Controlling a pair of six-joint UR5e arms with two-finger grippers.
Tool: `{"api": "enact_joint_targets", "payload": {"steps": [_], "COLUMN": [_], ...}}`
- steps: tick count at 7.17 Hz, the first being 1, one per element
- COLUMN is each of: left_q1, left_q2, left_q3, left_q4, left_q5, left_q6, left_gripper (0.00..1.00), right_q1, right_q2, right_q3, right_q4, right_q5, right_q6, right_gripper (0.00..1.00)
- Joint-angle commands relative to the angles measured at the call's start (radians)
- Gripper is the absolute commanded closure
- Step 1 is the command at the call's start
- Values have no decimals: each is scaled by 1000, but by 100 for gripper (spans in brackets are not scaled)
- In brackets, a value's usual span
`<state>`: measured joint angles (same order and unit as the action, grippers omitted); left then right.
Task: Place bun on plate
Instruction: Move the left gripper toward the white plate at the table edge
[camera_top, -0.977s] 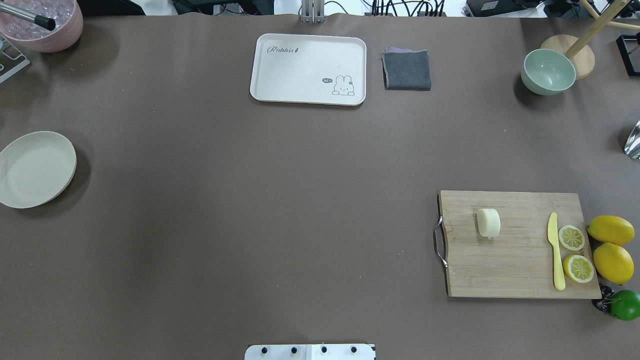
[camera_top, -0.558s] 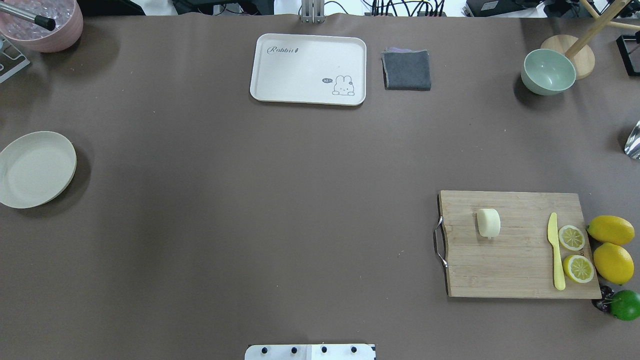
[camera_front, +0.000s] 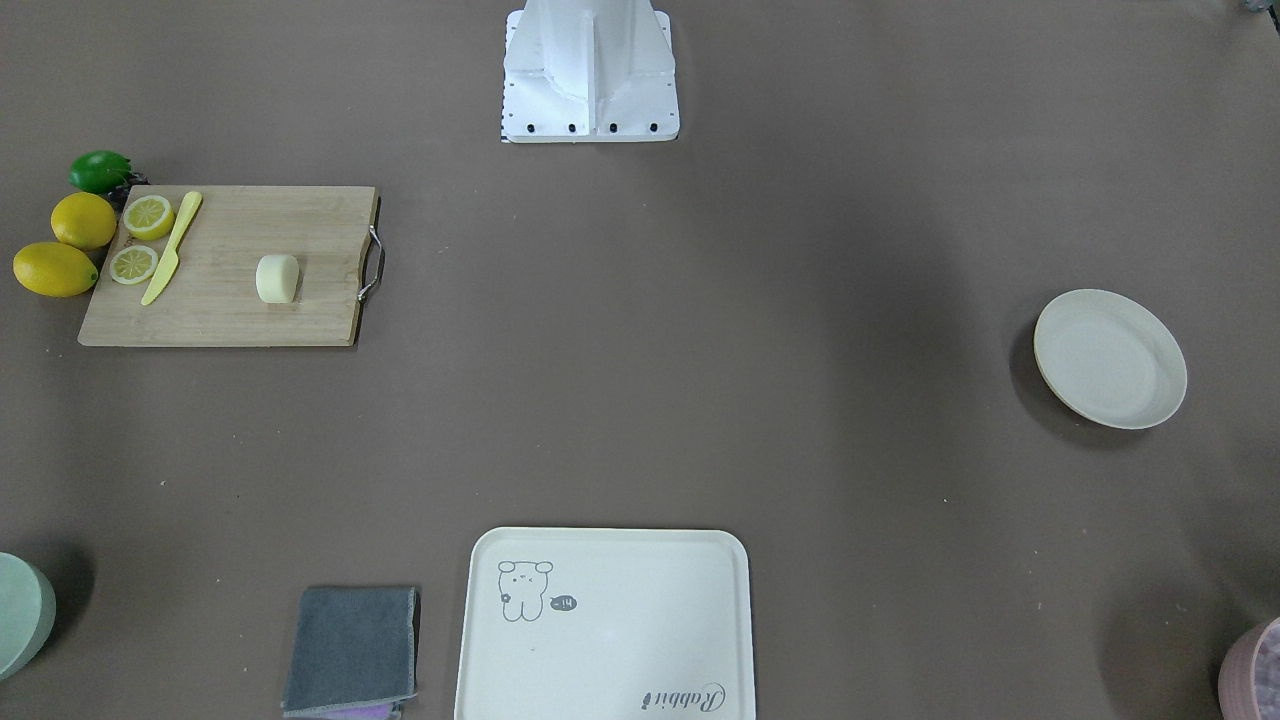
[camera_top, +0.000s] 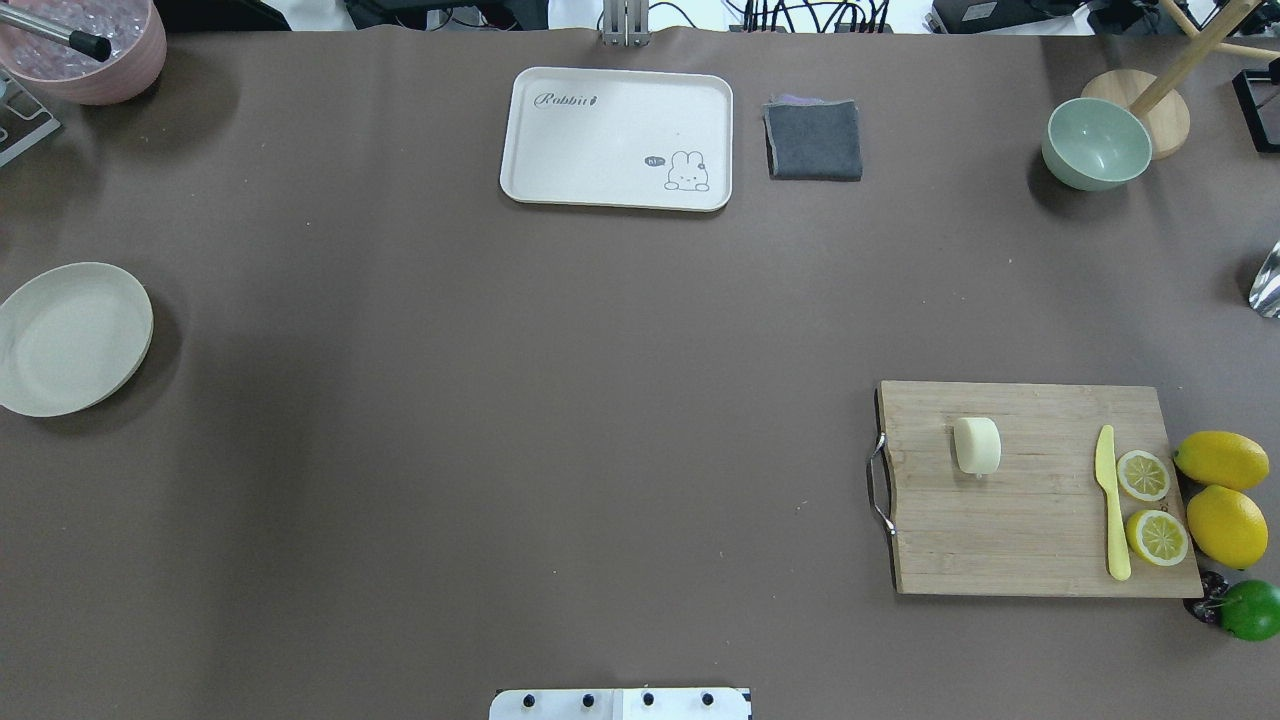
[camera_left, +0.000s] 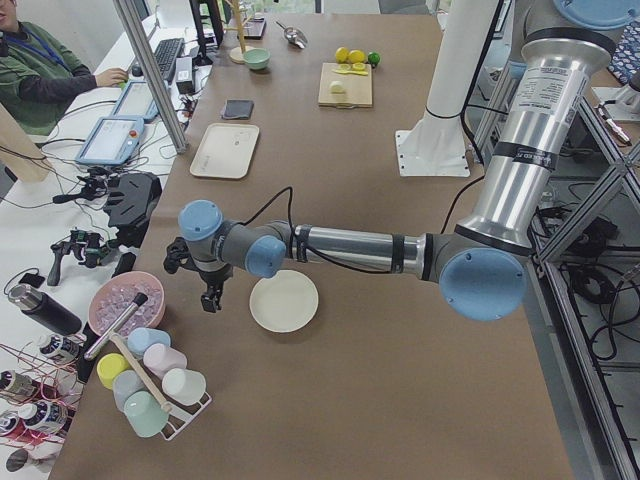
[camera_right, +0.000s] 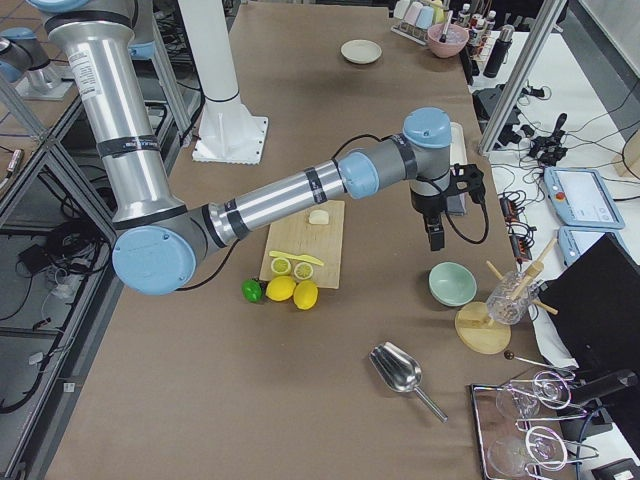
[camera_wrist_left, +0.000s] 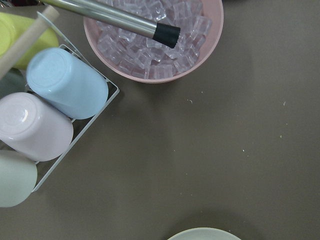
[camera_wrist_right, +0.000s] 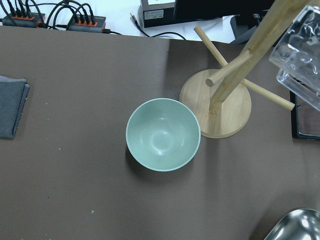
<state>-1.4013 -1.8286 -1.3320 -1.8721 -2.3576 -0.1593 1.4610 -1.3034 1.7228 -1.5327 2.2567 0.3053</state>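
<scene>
Bun (camera_top: 977, 445) lies on the cutting board (camera_top: 1010, 540), on the robot's right. Plate (camera_top: 70, 338) sits bare at the far left, well apart. Right arm parked wide, left arm coming down. Right gripper (camera_right: 437, 240) hangs near the green bowl (camera_top: 1096, 143), left gripper (camera_left: 211, 299) beside the plate. Both are open and empty.

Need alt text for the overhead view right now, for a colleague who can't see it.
The bun sits on a wooden cutting board at right, with a yellow knife and two lemon halves; the empty plate lies far off at the left edge.
</scene>
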Motion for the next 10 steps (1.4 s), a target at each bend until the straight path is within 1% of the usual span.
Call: {"api": "enact_joint_targets", "payload": {"steps": [1,2,3,7,9,10], "left_q1": [21,21,34,108,134,146], "left_q2": [34,34,34,34,34,34], "left_q3": [58,85,88,106,163,166], "left_q4": [-50,-50,-51,-53,-123,-128], "left_q5": [-2,-2,-2,4,5,5], "left_q6": [131,164,170,170,170,170], "left_gripper": [4,5,13,15,16,16], "right_q1": [-2,-2,-2,-2,-2,-2], "right_q2": [1,0,0,1,1,1], "right_q3": [3,11,12,20,24,24], "right_q4": [5,5,5,6,6,6], "right_q5": [-2,-2,0,-5,-8,-9], "right_q6": [0,0,2,14,14,14], "right_gripper": [0,0,0,0,0,0]}}
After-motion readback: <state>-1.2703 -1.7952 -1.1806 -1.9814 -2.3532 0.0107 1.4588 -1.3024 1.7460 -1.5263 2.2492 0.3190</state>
